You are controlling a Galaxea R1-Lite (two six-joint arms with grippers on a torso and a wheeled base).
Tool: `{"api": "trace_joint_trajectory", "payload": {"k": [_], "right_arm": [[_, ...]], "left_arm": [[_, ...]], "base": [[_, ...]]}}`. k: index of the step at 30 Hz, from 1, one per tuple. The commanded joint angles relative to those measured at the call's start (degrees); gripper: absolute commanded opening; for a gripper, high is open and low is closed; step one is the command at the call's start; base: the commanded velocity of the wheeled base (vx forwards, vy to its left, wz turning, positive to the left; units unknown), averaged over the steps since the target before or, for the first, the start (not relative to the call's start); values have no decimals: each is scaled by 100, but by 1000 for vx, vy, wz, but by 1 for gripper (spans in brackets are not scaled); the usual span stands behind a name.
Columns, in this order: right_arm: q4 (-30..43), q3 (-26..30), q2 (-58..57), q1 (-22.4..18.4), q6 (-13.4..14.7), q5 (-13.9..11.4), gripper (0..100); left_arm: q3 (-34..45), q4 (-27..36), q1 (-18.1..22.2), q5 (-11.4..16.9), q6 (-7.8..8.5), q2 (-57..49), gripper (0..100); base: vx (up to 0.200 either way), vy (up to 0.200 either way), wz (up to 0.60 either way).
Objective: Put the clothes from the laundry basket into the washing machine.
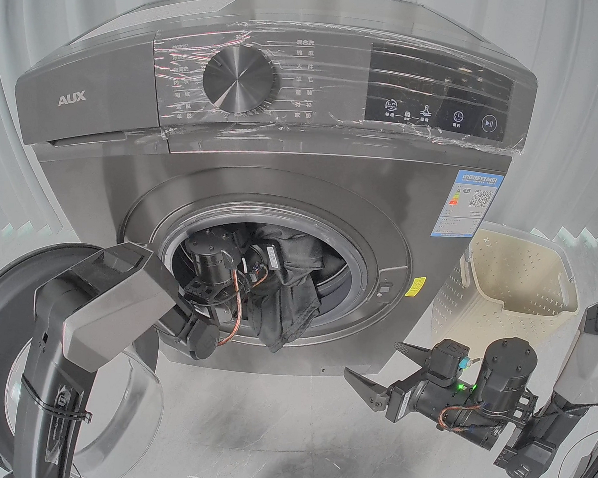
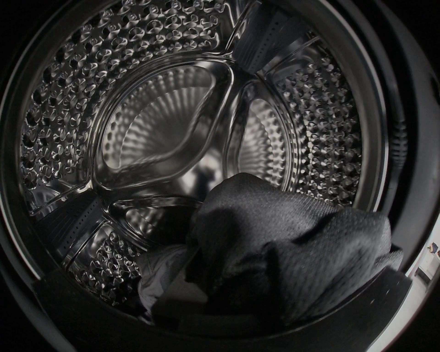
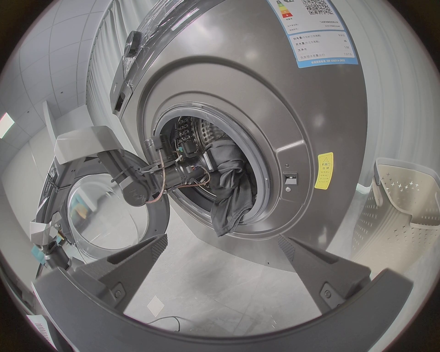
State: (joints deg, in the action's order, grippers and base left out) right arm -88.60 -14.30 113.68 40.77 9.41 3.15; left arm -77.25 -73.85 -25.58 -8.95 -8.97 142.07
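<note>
The washing machine (image 1: 270, 162) stands with its round opening uncovered. My left gripper (image 1: 269, 256) is inside the drum mouth, shut on a dark garment (image 1: 286, 295). The garment bunches over the gripper and hangs down across the lower door rim. In the left wrist view the dark garment (image 2: 284, 243) lies in front of the perforated steel drum (image 2: 156, 123) and hides the fingers. My right gripper (image 1: 374, 363) is open and holds nothing, low in front of the machine's right side. The cream laundry basket (image 1: 563, 277) stands to the right of the machine.
The washer's glass door (image 1: 1, 340) is swung open at the left, beside my left arm. A pale cloth (image 2: 158, 270) lies at the drum's bottom. Bare grey floor (image 1: 269, 421) spreads in front of the machine. White curtains hang behind it.
</note>
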Motion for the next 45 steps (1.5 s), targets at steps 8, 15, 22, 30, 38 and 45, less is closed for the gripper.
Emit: {"api": "trace_joint_trajectory", "payload": {"k": [8, 15, 22, 30, 38, 45], "right_arm": [[1, -3, 32, 2, -1, 2, 100], [1, -3, 32, 2, -1, 2, 100], [1, -3, 23, 2, -1, 2, 100], [1, -11, 23, -7, -1, -7, 100], [1, -3, 14, 2, -1, 2, 100], [1, -11, 23, 2, -1, -7, 100]], "left_arm": [[-1486, 899, 176, -344, -8, 717, 0], [-2259, 1127, 334, -714, 1, 1033, 0], [-2022, 1066, 343, -705, -34, 981, 100], [-62, 1321, 35, -318, 10, 58, 100], [712, 1690, -105, 33, 168, -250, 100], [993, 1716, -176, 174, 291, -83, 100]], "base": [[0, 0, 0], [0, 0, 0], [0, 0, 0], [0, 0, 0], [0, 0, 0], [0, 0, 0]]}}
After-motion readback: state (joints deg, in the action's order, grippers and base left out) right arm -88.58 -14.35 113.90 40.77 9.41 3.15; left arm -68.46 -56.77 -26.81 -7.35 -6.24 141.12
